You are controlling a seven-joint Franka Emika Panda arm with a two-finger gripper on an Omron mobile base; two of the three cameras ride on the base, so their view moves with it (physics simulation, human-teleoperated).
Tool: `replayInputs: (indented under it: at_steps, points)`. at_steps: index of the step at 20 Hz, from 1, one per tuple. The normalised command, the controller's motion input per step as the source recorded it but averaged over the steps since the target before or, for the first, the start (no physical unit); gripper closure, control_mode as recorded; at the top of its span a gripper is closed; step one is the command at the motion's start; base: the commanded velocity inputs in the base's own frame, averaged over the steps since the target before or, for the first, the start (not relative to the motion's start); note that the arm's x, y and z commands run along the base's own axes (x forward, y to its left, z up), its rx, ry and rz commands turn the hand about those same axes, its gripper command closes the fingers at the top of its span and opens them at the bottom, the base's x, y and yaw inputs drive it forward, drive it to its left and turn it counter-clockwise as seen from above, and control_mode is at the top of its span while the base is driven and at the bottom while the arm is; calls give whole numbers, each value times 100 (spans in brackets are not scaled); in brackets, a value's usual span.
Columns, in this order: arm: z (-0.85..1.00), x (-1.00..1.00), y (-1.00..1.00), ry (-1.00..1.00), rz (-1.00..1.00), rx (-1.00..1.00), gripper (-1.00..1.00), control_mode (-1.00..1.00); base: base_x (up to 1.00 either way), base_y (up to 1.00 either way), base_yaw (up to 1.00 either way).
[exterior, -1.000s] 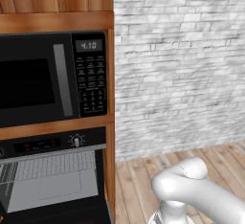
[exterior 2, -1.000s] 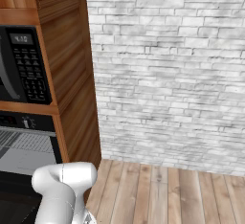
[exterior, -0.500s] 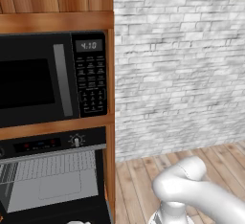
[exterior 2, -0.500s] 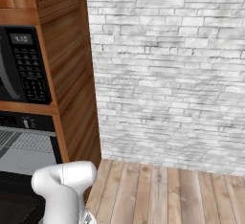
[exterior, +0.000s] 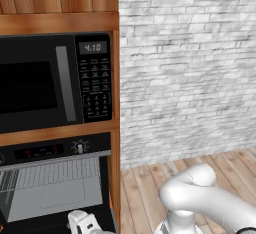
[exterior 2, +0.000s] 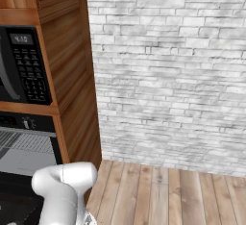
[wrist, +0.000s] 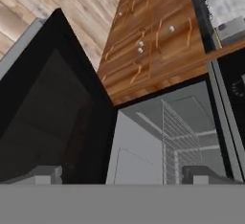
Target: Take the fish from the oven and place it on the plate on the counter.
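Oven open, gripper wide and empty at its mouth

The oven (exterior: 55, 188) sits under the microwave (exterior: 50, 80) in the wooden cabinet, its door (wrist: 45, 108) swung down and a wire rack (wrist: 179, 141) showing inside the grey cavity. In the hand view the gripper (wrist: 122, 174) points into that opening with its jaws spread fully apart and nothing between them. A sliver of orange at the lower left edge of the left base view may be the fish, but I cannot tell
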Motion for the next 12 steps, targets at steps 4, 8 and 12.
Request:
replayInputs:
  at_steps: [4, 8, 12]
  points:
    - [10, 6, 29, -14, -46, -5, -100, -100, 0, 0, 0]
    - [19, -1, 20, -19, -26, -1, -100, -100, 0, 0, 0]
    - [13, -2, 1, -24, -9, 0, -100, -100, 0, 0, 0]
